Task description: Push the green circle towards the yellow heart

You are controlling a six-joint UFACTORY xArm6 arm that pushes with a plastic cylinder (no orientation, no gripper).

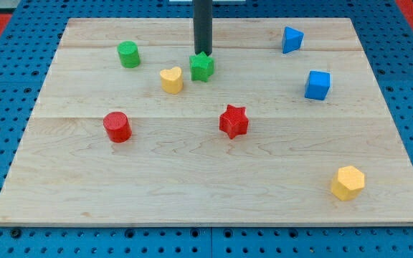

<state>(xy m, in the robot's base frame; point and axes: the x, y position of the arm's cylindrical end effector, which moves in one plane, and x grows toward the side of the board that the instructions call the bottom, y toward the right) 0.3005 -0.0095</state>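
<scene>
The green circle [128, 54] stands at the upper left of the wooden board [192, 179]. The yellow heart [171, 80] lies to its lower right, a short gap away. A green star [201, 67] sits just to the right of the heart. My tip [203, 53] comes down from the view's top and rests at the top edge of the green star, well to the right of the green circle.
A red cylinder [117, 127] stands at the left middle and a red star [234, 121] near the centre. A blue triangular block [291, 39] and a blue cube [317, 84] are at the upper right. A yellow hexagon [348, 183] is at the lower right.
</scene>
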